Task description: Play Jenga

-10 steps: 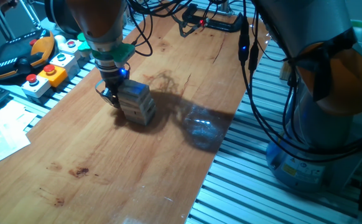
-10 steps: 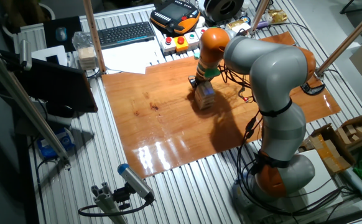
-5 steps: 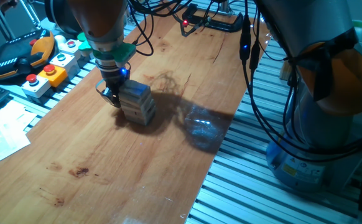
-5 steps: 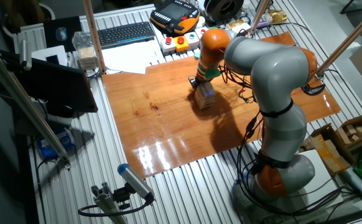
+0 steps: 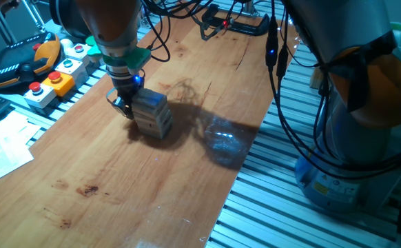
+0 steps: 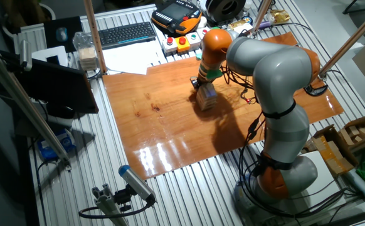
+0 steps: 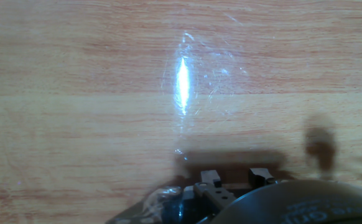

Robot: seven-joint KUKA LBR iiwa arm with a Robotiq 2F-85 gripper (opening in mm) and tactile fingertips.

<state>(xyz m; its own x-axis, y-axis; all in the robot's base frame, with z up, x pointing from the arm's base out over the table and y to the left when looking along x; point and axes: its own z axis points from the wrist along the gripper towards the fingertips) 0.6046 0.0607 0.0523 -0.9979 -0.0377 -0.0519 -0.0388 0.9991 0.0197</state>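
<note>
The Jenga tower (image 5: 152,113) is seen standing upright on the wooden bench (image 5: 118,193), somewhat nearer the bench edge that faces the push-button boxes (image 5: 52,79) than the opposite edge, and well away from every corner. In the other fixed view the tower (image 6: 206,97) is found towards the far edge of the bench (image 6: 163,138), on the keyboard side. Crosswise layers of pale blocks can be made out, though an exact count is not possible at this size.

The gripper (image 5: 124,105) is lowered at the side of the tower that faces the button boxes, its dark fingertips close to or touching the lower layers (contact cannot be settled from these views). A blue light is seen on the gripper body just above the tower. Whether the fingers are spread or closed cannot be told; no block is seen between them.

In the hand view only the bench surface (image 7: 75,74) with a bright glare is shown, and parts of the gripper (image 7: 237,180) are visible at the bottom edge.

A keyboard (image 6: 127,34) and sheets of paper (image 6: 129,59) are placed beyond the far edge.
</note>
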